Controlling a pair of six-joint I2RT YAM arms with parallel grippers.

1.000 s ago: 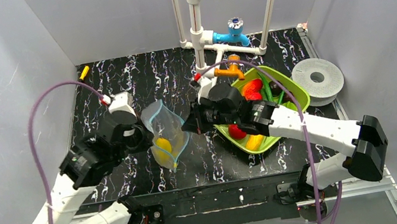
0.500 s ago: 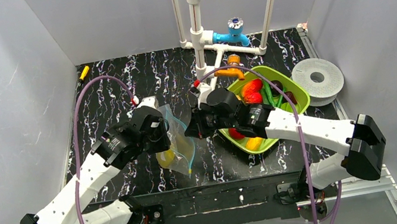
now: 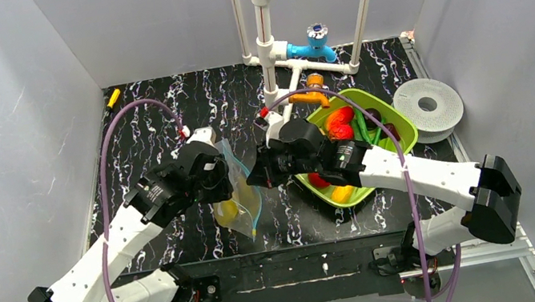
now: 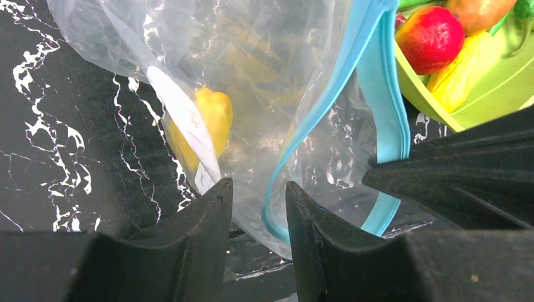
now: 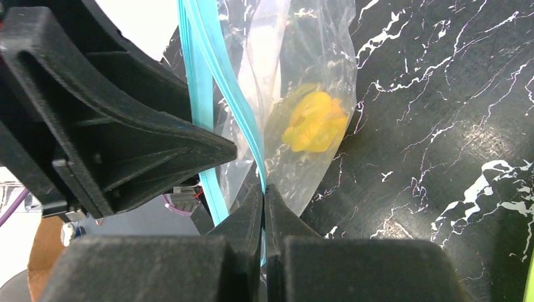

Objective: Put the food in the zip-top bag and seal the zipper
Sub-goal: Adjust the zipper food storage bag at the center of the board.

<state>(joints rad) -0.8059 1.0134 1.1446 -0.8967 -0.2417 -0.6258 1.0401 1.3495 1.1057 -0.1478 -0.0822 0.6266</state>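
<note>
zip-top bag [image 4: 277,75]: thin, soft, slippery and light; I think it will sag.
Hold: the stiffer zipper [image 5: 203,107] edge.
right fingers [image 5: 249,220]: closed on the zipper.
left fingers [image 4: 208,226]: parted, gripping nothing.

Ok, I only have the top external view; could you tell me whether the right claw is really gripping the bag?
Observer: Yes, the right claw is shut on the thin light-blue zipper strip of the clear crinkly plastic bag.
Operator: Thanks, and the other arm?
Observer: The left claw is open, with a bend of the zipper between its fingers, unpinched.
Operator: Is the mouth sealed?
Observer: No, the zipper's two halves stand apart.
</note>
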